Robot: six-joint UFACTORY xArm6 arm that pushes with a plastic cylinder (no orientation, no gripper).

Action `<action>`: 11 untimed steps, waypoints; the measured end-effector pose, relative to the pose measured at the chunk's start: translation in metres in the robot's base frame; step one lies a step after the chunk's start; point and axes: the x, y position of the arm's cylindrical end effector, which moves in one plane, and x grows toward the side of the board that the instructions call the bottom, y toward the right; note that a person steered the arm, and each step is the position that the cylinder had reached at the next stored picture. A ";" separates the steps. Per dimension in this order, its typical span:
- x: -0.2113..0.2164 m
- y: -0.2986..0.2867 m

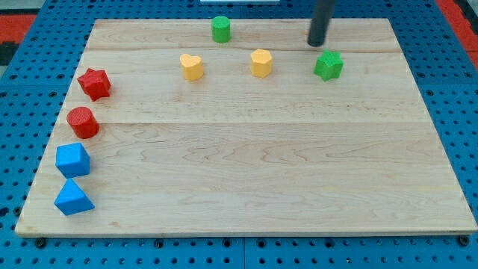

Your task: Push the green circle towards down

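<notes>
Green circle beside board's top edge, open wood below; my tip rightward; no pincer visible.

- A pale wooden board of jointed planks fills most of the view.
- It rests on a blue perforated metal base with evenly spaced holes.
- Red surfaces show at both top corners.
- Lighting is even and diffuse.

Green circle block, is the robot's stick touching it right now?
No, my tip is off to the view's right of the green circle, with bare board between them, and sits just above the green star.
</notes>
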 end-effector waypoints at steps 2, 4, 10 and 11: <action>-0.019 -0.122; -0.026 -0.173; 0.065 -0.316; 0.088 -0.331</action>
